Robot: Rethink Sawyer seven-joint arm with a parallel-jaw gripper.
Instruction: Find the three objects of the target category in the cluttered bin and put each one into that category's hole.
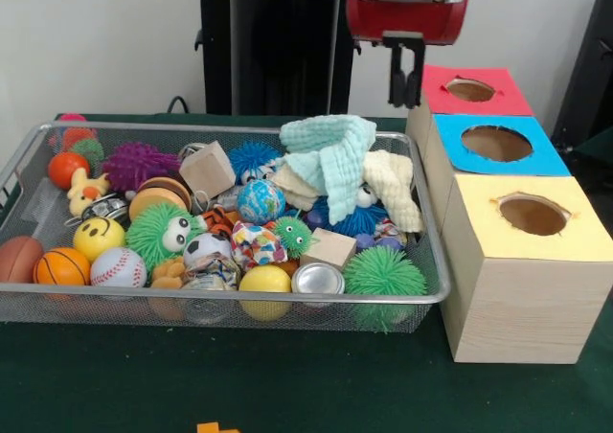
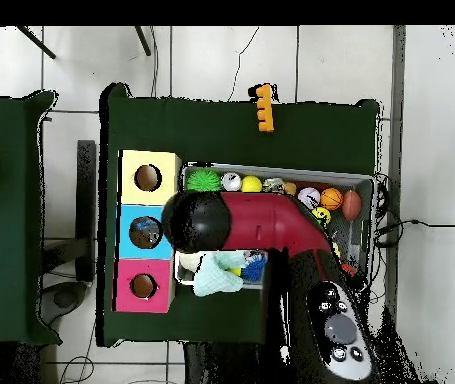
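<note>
The cluttered bin (image 1: 239, 297) is a silver wire-mesh basket on the green table, heaped with toys. In it lie a teal cloth (image 1: 330, 150), a cream cloth (image 1: 393, 184), two wooden blocks (image 1: 208, 170), spiky balls (image 1: 383, 275), a baseball (image 1: 118, 268) and a basketball (image 1: 61, 265). To its right stand three wooden boxes, each with a hole in the top: red (image 1: 508, 98), blue (image 1: 546, 160), yellow (image 1: 575, 203). My gripper (image 1: 405, 79) hangs low by the bin's far right corner, beside the red box, shut and empty. In the overhead view the arm's head (image 2: 196, 220) hides it.
A small orange piece (image 1: 215, 428) lies on the table in front of the bin, and also shows in the overhead view (image 2: 262, 108). The robot's black pedestal (image 1: 273, 59) stands behind the bin. The arm (image 2: 271, 225) covers much of the bin (image 2: 371, 185) from above.
</note>
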